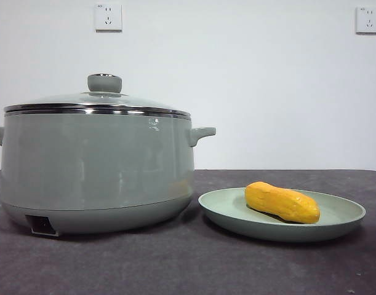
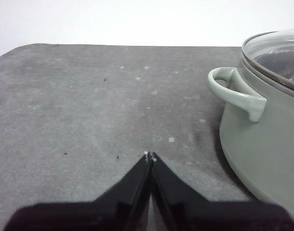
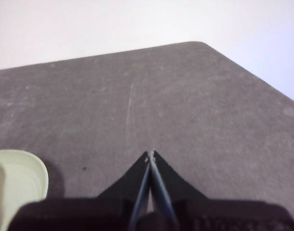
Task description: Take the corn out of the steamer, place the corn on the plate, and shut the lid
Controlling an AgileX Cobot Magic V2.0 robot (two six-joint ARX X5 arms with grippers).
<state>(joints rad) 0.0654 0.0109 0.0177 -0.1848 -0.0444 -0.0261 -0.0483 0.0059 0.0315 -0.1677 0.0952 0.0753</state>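
Front view: corn on plate, lid closed.

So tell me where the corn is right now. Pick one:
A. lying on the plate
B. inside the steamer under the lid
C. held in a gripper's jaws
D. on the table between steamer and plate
A: the corn lies on the plate, beside the steamer whose lid is on, and both the left gripper and right gripper are shut and hold nothing.
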